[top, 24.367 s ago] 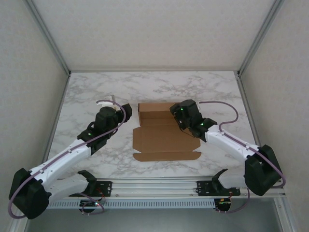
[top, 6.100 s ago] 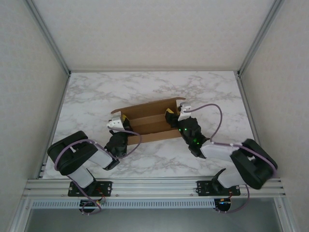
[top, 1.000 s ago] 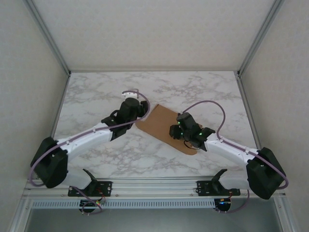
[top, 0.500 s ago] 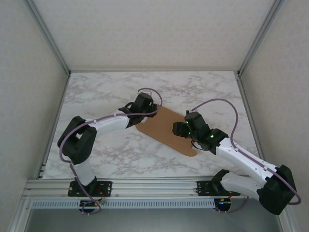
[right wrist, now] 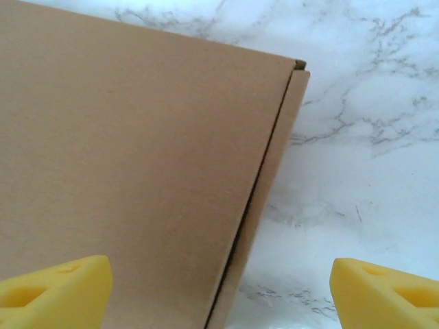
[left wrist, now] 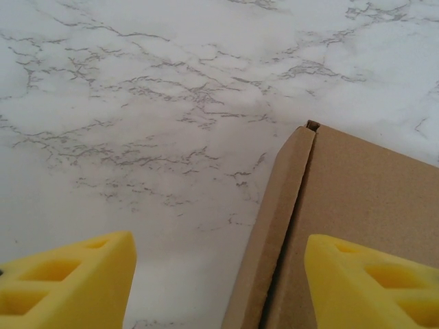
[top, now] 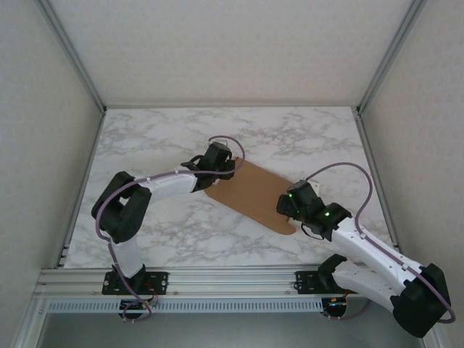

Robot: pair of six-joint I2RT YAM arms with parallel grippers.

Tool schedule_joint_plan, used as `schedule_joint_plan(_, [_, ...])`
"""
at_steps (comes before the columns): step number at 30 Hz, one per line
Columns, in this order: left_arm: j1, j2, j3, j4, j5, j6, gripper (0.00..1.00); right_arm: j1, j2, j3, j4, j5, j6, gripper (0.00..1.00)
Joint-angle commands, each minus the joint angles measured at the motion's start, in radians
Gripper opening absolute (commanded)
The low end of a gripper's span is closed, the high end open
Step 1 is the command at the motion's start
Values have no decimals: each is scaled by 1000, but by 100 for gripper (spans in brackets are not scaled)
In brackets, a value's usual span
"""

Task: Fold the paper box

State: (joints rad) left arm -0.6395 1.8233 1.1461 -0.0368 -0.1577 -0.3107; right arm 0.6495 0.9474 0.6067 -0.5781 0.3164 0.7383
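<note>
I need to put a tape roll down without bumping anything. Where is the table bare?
Bare table: the far strip between the paper box and the back wall, the left side beyond the left arm, and the near strip between box and rail. Crowded: the box's two ends, where the left gripper and right gripper hover.

No legible text, label, brand or number, even on the paper box point(top: 250, 192).
</note>
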Motion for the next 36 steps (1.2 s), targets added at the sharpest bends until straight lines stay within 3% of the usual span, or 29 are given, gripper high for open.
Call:
schedule_joint_plan(1, [4,23,-6,-13,-40,2,66,-10,43,-16,26,10,20,82])
schedule_joint_plan(16, [-37,70,-66,24,-38,-22,66,-12,153,-49,62,34,74,77])
schedule_joint_plan(19, [-47,96,-81,17,-54,-38,65,-17,182,-55,58,48,96,71])
schedule_joint_plan(21, [-53,107,-93,12,-71,-51,64,-24,206,-58,61,49,110,61])
schedule_joint_plan(28, [-62,97,-171,26,-56,-87,63,-98,277,-74,117,-69,123,46])
schedule_joint_plan(36, [-69,50,-243,43,-34,-131,62,-156,355,-26,172,-164,44,46])
